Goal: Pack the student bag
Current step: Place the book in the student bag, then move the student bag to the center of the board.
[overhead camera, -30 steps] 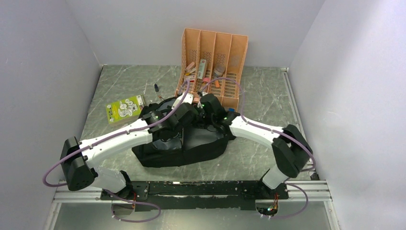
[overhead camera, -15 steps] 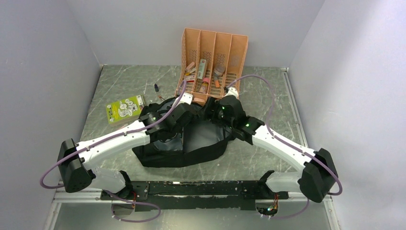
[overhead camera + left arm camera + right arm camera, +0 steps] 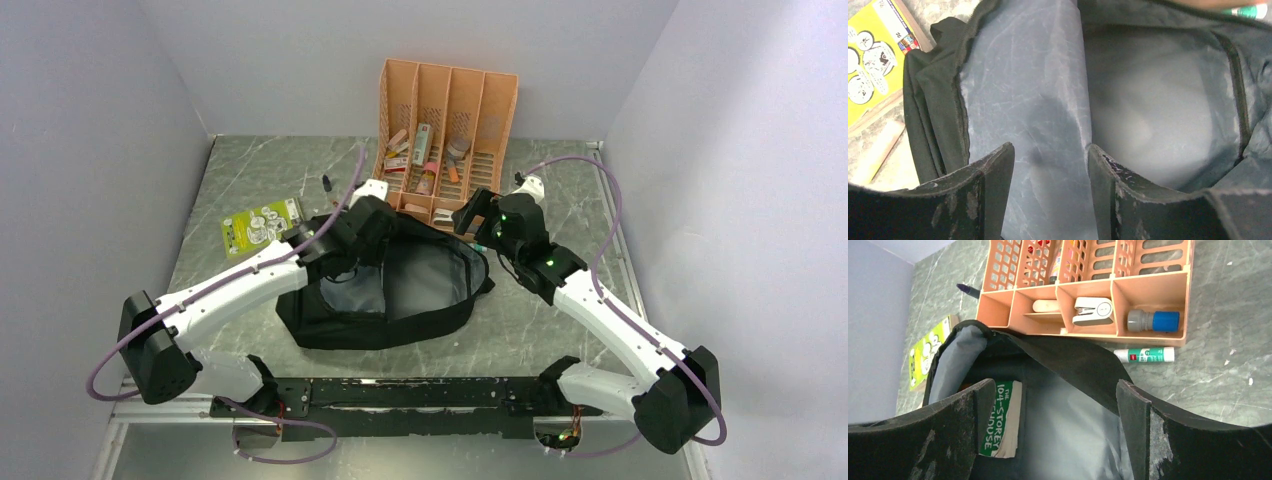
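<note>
- While the left claw (image 3: 1050, 150) hangs over the bag (image 3: 1018, 75), its fingers stand partly apart and grip nothing.
- Directly beneath this claw the bag lies with its mouth open, and grey lining fills the gap between the fingers.
- Out past one finger, beyond the bag's black rim, a yellow booklet (image 3: 868, 75) lies on the table (image 3: 893, 170).
- Spread wide and empty, the right claw (image 3: 1055, 385) hangs above the far edge of the bag.
- Below this claw, a green-spined book (image 3: 1000, 420) lies inside the bag, close by one finger.
- Ahead of it, an orange organiser (image 3: 1148, 292) stands just beyond the bag.
- A glue stick (image 3: 1145, 355) lies just beside the organiser, on the claw's side of it.
</note>
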Available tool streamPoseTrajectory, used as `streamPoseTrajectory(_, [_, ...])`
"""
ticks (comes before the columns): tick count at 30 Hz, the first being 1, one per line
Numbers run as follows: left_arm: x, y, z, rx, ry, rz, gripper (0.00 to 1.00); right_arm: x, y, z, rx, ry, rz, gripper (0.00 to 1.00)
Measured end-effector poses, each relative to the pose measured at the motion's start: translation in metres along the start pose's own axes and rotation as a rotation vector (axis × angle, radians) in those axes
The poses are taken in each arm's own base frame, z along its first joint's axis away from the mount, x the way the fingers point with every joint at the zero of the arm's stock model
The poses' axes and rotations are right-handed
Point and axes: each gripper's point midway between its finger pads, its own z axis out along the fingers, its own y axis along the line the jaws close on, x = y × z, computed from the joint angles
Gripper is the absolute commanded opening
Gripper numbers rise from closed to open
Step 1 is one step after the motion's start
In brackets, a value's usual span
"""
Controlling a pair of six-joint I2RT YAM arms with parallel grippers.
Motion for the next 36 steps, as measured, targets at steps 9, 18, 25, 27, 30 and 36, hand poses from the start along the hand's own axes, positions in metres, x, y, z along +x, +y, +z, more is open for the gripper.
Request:
streamPoseTrajectory(9, [-0.051,0.052,0.008,0.012,-0.055,-0.220,0.67,0.001,-0.003,-0.003,-0.010,0.004,-0.044,0.96])
streamPoseTrajectory(18, [-0.083,0.100,0.010,0.049,-0.128,-0.390,0.66,0.010,-0.001,-0.005,-0.045,0.036,-0.076,0.97])
streamPoseTrajectory(25, [-0.085,0.164,0.017,-0.042,-0.136,-0.534,0.65,0.013,0.002,-0.004,-0.076,0.045,-0.104,1.00])
streamPoseTrajectory(27, [-0.082,0.190,0.019,-0.087,-0.142,-0.596,0.65,0.013,0.002,-0.004,-0.077,0.047,-0.123,1.00])
streamPoseTrajectory(30, [-0.072,0.227,0.023,-0.165,-0.152,-0.678,0.64,0.012,0.001,-0.005,-0.073,0.052,-0.155,1.00])
streamPoseTrajectory(36, [-0.030,0.280,0.053,-0.297,-0.097,-0.808,0.62,-0.001,0.011,-0.007,-0.094,0.044,-0.201,1.00])
